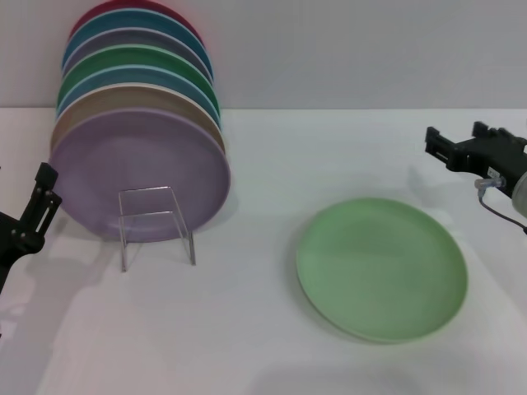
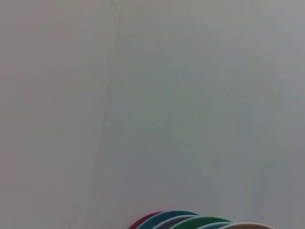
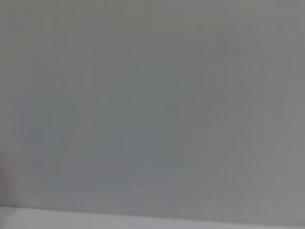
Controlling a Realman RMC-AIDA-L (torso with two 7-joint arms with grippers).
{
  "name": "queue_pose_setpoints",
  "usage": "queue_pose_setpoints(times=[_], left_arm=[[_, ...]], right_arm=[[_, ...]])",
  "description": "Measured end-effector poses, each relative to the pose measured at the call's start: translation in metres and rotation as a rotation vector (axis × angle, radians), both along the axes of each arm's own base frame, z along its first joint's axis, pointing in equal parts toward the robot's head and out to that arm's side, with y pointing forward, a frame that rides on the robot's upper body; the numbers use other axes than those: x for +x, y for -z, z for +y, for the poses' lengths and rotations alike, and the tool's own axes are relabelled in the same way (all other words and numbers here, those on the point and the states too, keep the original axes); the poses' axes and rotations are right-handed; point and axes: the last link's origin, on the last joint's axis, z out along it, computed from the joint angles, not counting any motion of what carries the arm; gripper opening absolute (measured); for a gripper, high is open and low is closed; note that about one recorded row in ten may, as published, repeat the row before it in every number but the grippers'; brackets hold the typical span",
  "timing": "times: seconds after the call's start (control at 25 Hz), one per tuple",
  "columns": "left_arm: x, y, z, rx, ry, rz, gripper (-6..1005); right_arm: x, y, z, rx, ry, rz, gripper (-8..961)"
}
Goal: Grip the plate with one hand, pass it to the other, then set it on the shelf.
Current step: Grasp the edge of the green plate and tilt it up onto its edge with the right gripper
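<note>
Light green plate [image 1: 381,267] flat on bench [image 1: 247,346], right gripper [image 1: 449,150] nearby, open. Risk imo: thin rim slips when pinched.

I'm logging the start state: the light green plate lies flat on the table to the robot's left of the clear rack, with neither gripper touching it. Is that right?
Not quite. In the head view the light green plate lies flat on the table to the robot's right of the clear rack, not its left. The rest holds: the left gripper and right gripper are both apart from it.
</note>
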Motion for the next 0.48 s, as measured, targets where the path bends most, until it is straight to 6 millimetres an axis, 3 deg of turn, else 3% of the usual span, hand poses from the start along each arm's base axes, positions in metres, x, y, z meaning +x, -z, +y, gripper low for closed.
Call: queue_pose_setpoints(times=[0.2,0.48], left_arm=[[0.002,0.0,0.003,-0.002,0.007,0.003,775],[0.003,0.0,0.006,-0.006,0.01,0.008,775]], right_arm=[[0.002,-0.015,0.004,-0.129,0.027,0.032,740],[-0.022,-0.017,0.002,-0.318,0.051,-0.083,738]])
